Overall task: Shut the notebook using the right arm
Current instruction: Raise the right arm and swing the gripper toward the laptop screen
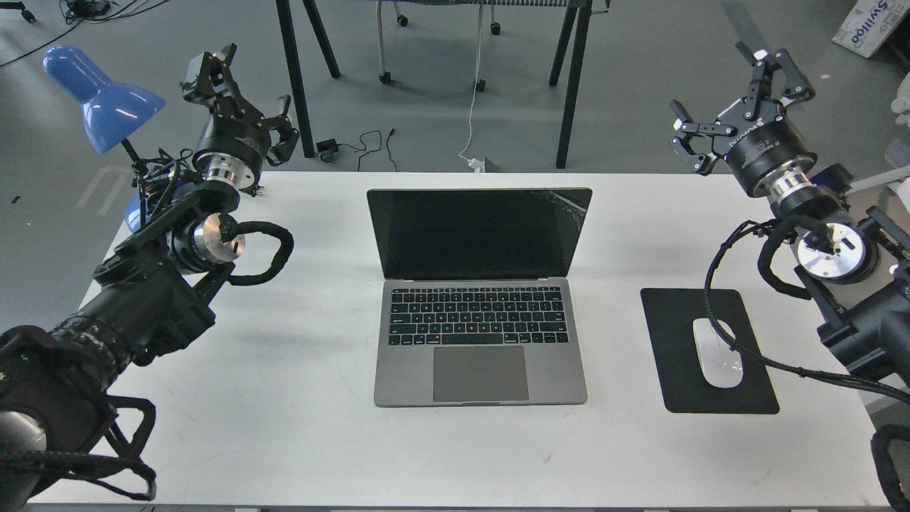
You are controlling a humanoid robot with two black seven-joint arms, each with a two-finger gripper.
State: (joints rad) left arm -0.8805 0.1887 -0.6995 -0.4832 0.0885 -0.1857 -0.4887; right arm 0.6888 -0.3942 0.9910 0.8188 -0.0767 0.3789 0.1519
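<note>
The notebook (480,334), a slim grey laptop with black keys and a large trackpad, lies open at the middle of the white table (284,441). Its black screen (478,231) stands upright, tilted back a little. My right gripper (712,82) hangs in the air off the table's far right corner, well to the right of the screen, fingers spread open and empty. Up by the far left corner, my left gripper (254,80) is also open, holding nothing and clear of the notebook.
A black mouse pad (675,320) with a white mouse (716,353) lies right of the notebook, under my right arm's looped cable (718,284). A blue lamp (99,96) stands at the far left corner. Table legs and cables sit on the floor beyond.
</note>
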